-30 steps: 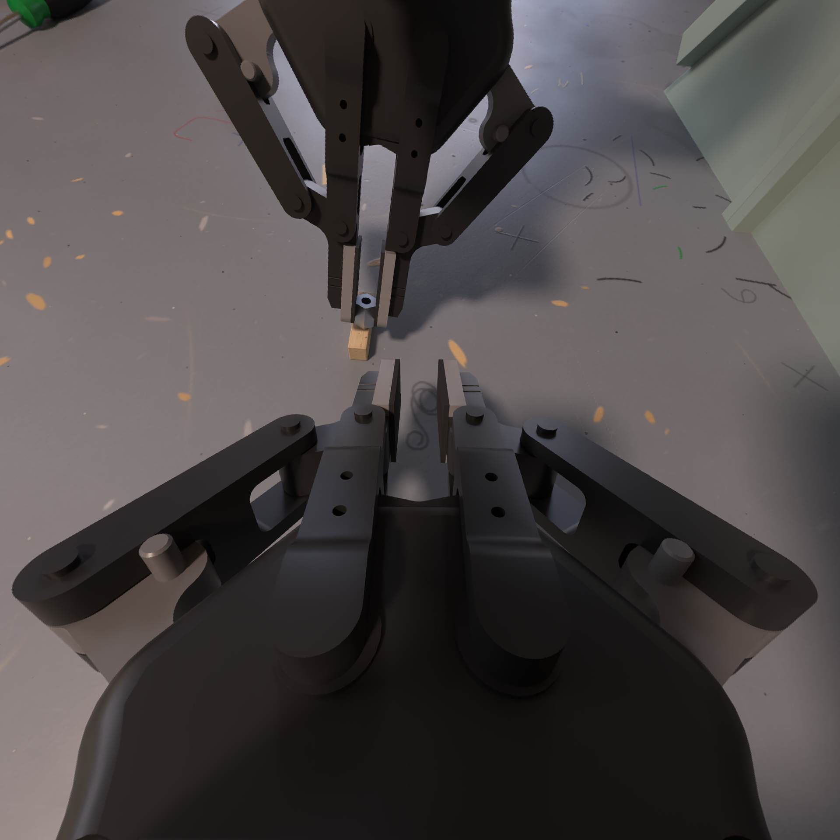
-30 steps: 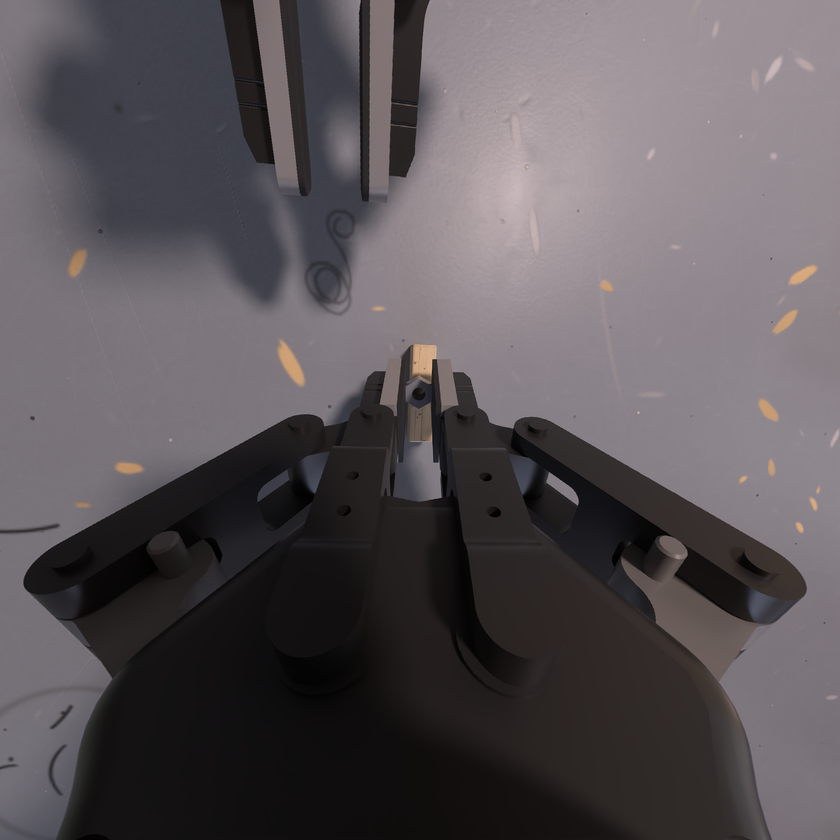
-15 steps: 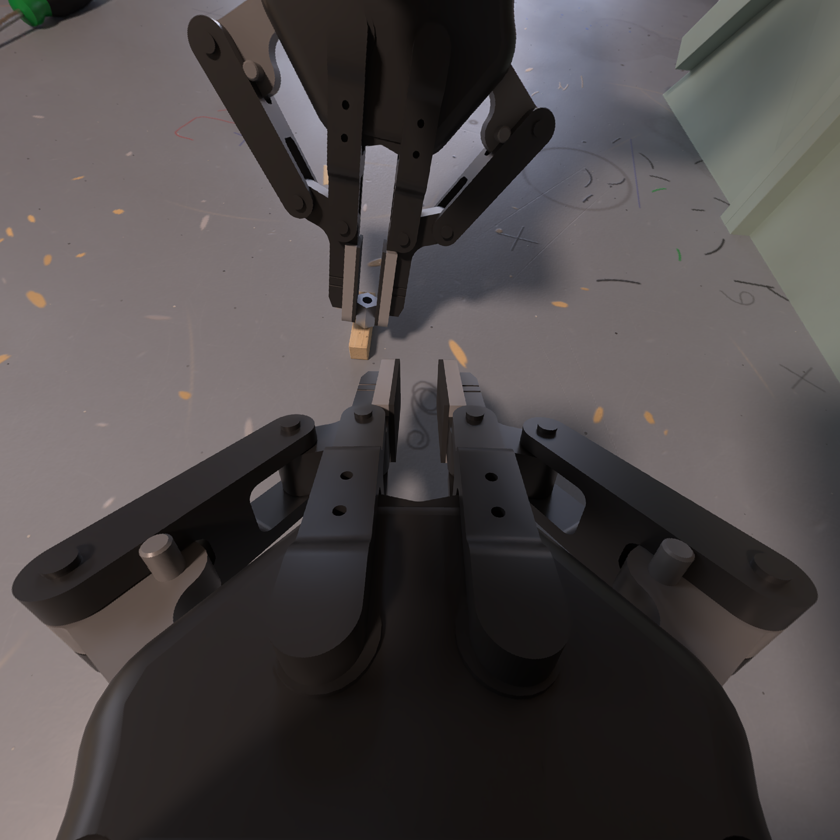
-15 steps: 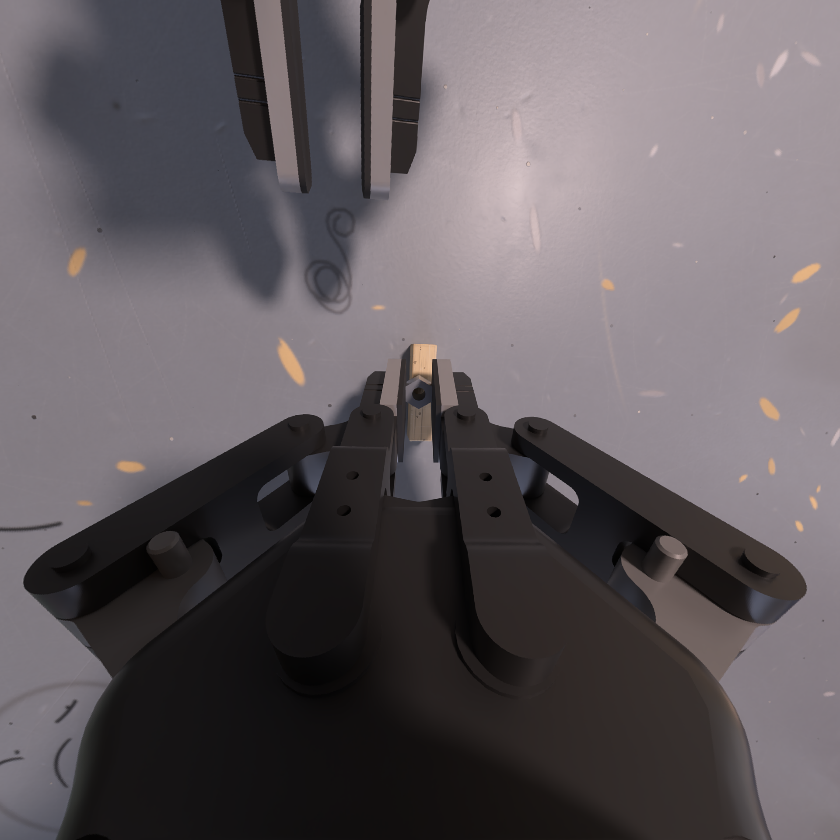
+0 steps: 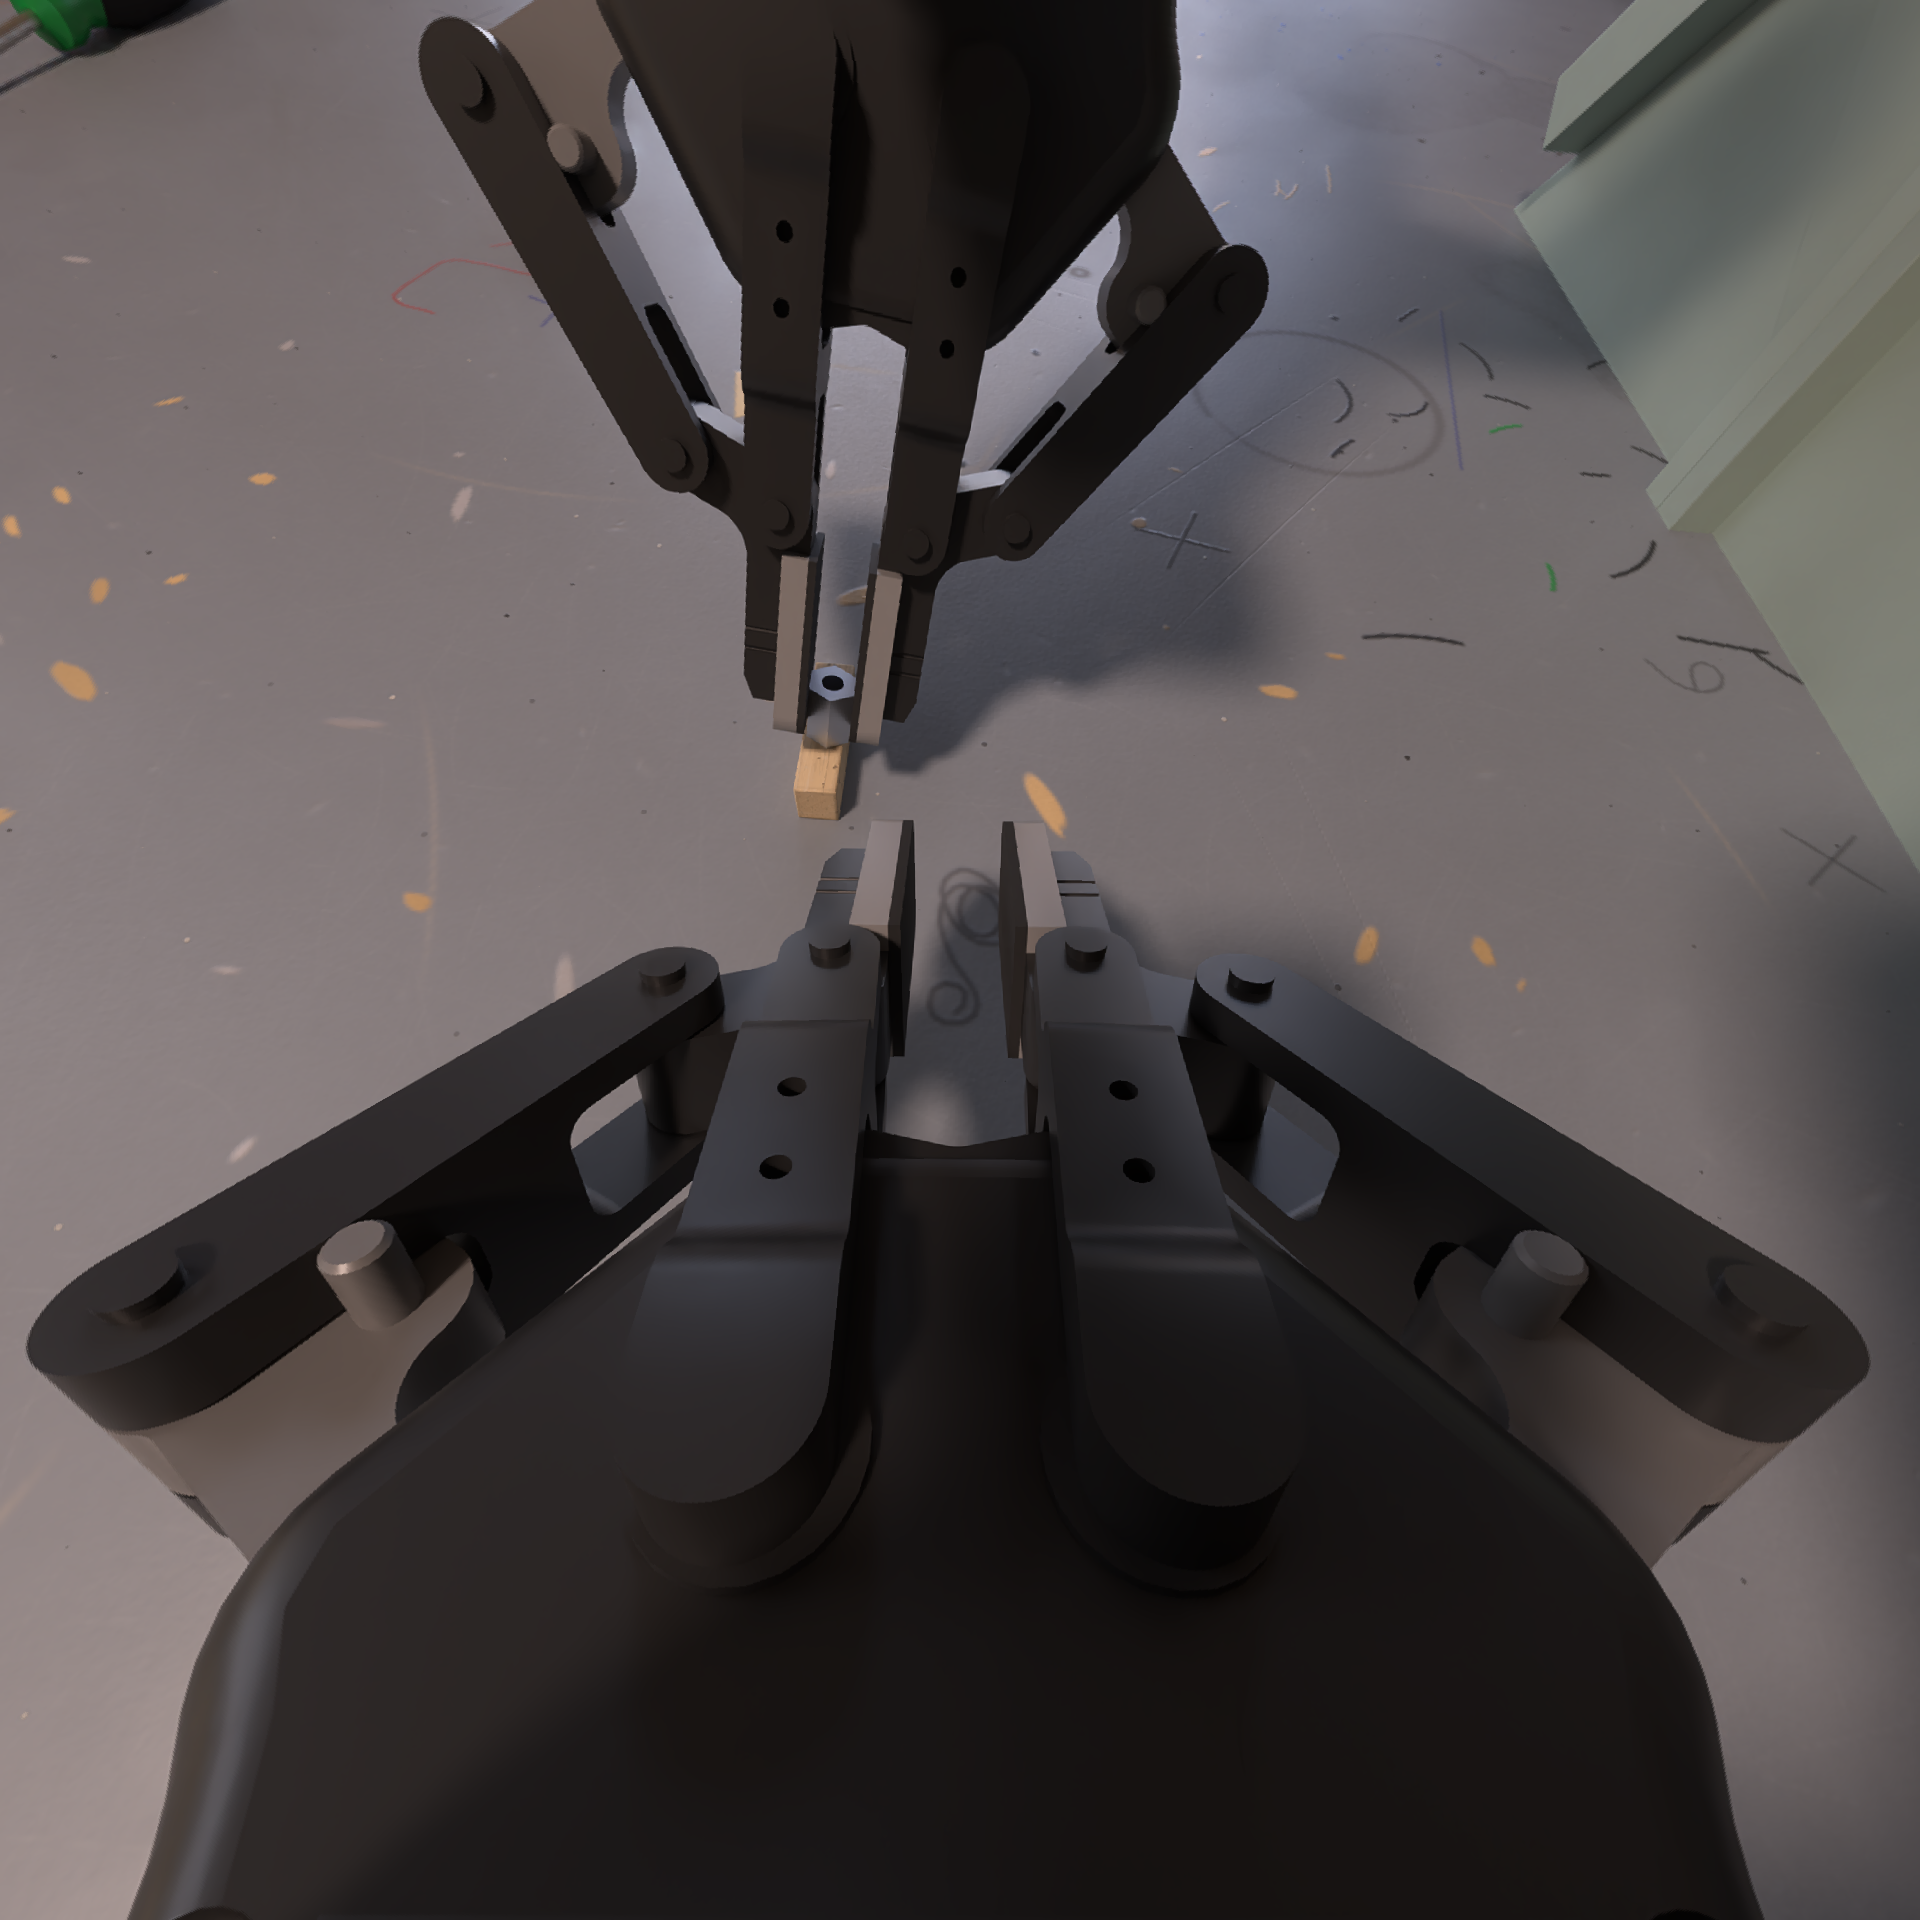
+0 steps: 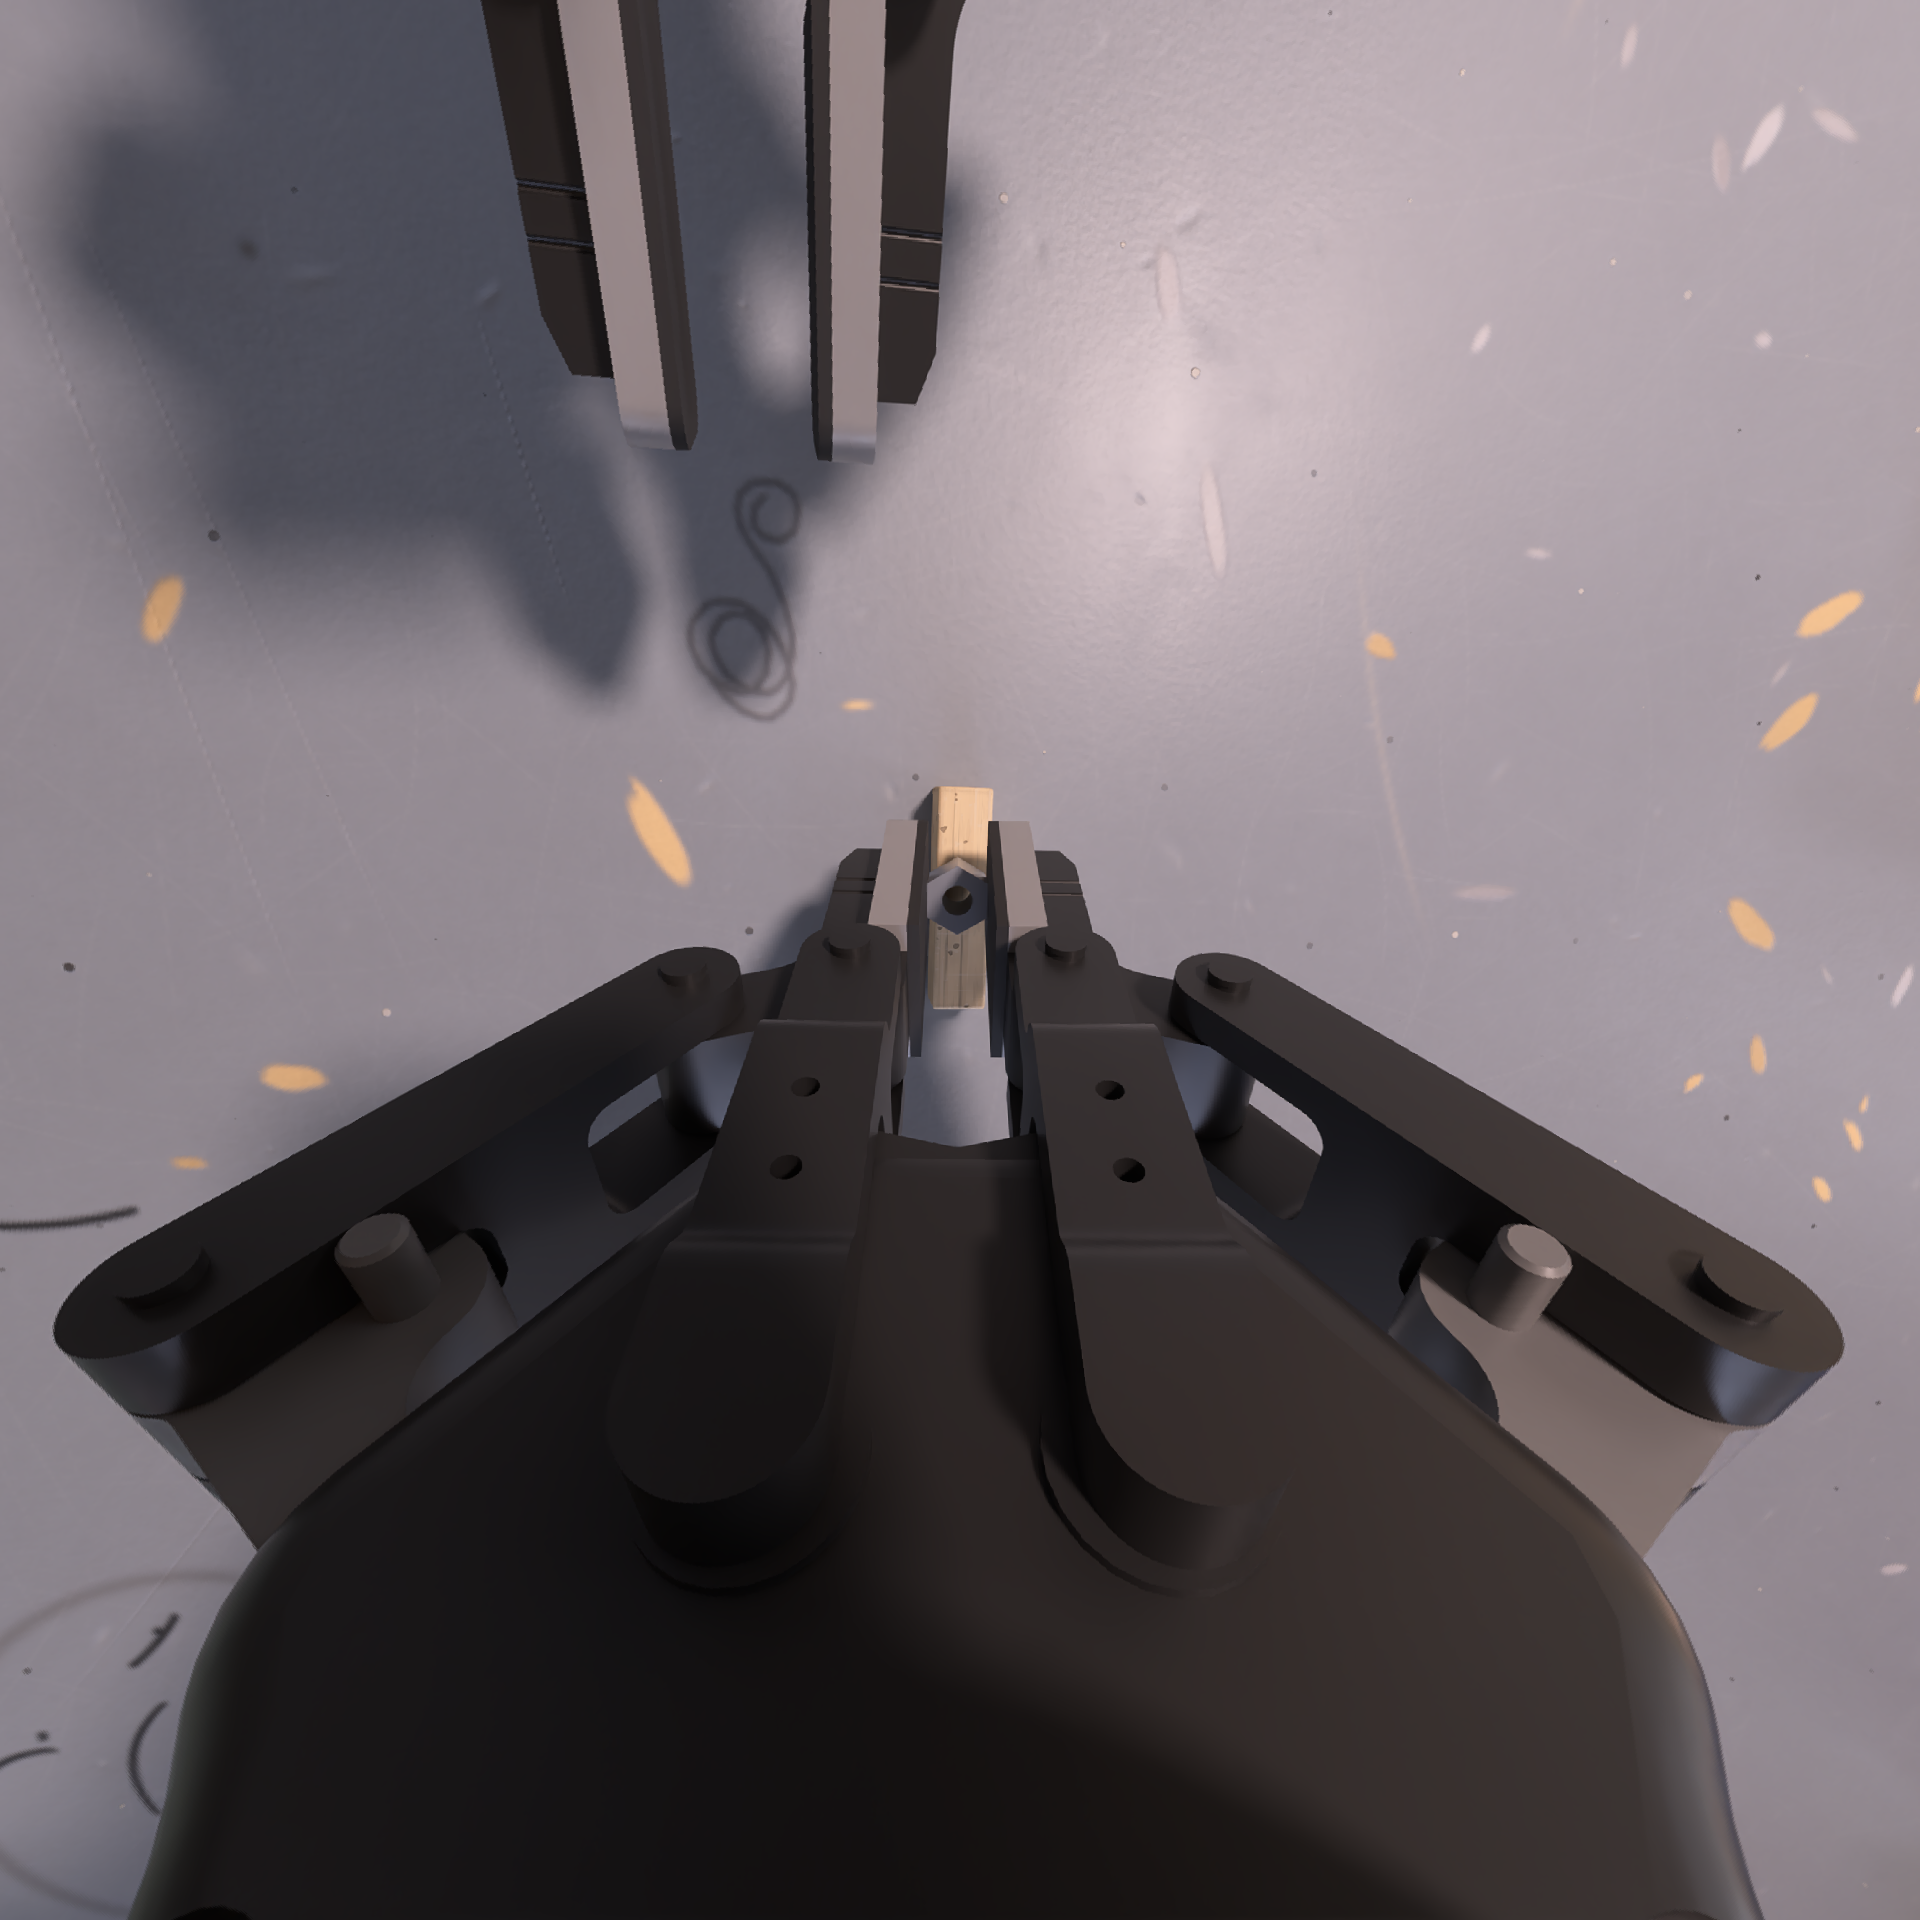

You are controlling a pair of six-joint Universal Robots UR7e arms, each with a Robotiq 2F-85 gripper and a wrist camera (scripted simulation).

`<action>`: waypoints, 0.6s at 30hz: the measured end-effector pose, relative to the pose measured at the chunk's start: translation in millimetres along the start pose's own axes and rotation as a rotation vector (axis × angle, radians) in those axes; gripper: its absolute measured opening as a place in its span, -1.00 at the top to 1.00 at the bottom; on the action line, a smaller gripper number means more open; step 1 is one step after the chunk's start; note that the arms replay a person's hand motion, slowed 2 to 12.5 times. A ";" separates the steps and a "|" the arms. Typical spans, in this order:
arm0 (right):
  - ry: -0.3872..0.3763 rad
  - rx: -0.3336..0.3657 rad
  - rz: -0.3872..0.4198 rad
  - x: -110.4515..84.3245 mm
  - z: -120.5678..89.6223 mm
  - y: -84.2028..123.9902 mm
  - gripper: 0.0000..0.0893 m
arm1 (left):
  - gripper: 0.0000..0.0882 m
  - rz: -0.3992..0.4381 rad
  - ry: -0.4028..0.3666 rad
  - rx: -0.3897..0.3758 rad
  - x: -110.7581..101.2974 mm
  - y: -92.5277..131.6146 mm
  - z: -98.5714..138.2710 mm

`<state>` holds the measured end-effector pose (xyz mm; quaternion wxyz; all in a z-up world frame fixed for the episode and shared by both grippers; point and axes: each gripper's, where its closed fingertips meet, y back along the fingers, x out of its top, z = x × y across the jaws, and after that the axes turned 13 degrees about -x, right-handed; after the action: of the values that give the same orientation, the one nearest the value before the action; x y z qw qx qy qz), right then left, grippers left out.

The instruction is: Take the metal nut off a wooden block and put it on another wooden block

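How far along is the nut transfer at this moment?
Done: the right gripper has closed around the metal nut, which sits over a wooden block. In hand: the grasp itself; whether the nut has lifted clear of the block cannot be told. Left: carrying it to another wooden block, partly hidden behind the right gripper in the left wrist view, and releasing it. The left gripper holds nothing, with a gap between its fingers.

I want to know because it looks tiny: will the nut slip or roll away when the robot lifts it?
Probably not. The nut has flat sides, and the right gripper pinches it between both pads. It looks smooth, so a loose squeeze might let it slip. If dropped onto the narrow block, it could tumble off.
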<state>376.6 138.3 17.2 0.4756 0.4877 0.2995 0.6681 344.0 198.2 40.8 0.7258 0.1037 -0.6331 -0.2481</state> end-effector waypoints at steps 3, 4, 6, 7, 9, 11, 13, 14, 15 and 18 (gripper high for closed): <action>0.001 -0.001 0.000 0.1 0.0 0.1 0.78 | 0.66 -0.001 0.001 0.000 -0.2 0.0 -0.1; 0.001 -0.001 0.000 0.0 0.1 0.1 0.78 | 0.66 -0.001 0.001 -0.001 -0.3 -0.1 0.0; 0.000 -0.003 -0.001 -0.1 0.5 0.1 0.78 | 0.66 -0.001 0.001 -0.001 -0.2 -0.1 0.0; -0.001 -0.004 -0.002 -0.2 0.6 0.1 0.78 | 0.66 -0.001 0.001 -0.001 -0.3 -0.2 -0.1; -0.004 -0.003 -0.002 -0.3 0.7 0.0 0.78 | 0.67 -0.002 0.002 -0.001 -0.5 -0.2 -0.1; -0.006 -0.001 -0.002 -0.3 0.7 -0.1 0.78 | 0.66 -0.003 0.002 -0.001 -0.5 -0.3 -0.1; -0.006 -0.001 -0.001 -0.3 0.7 -0.1 0.78 | 0.66 -0.003 0.002 -0.001 -0.5 -0.3 -0.1; -0.006 -0.002 -0.001 -0.3 0.8 -0.1 0.78 | 0.67 -0.003 0.002 -0.001 -0.5 -0.3 -0.1; -0.006 -0.003 -0.001 -0.4 1.1 -0.1 0.78 | 0.67 -0.003 0.002 -0.001 -0.6 -0.3 -0.1; -0.008 -0.006 -0.002 -1.1 2.1 0.2 0.78 | 0.67 -0.003 0.002 -0.001 -0.6 -0.4 -0.2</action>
<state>378.7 137.1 17.7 0.4791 0.4885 0.2961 0.6664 344.1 198.2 40.1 0.7262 0.1046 -0.6321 -0.2492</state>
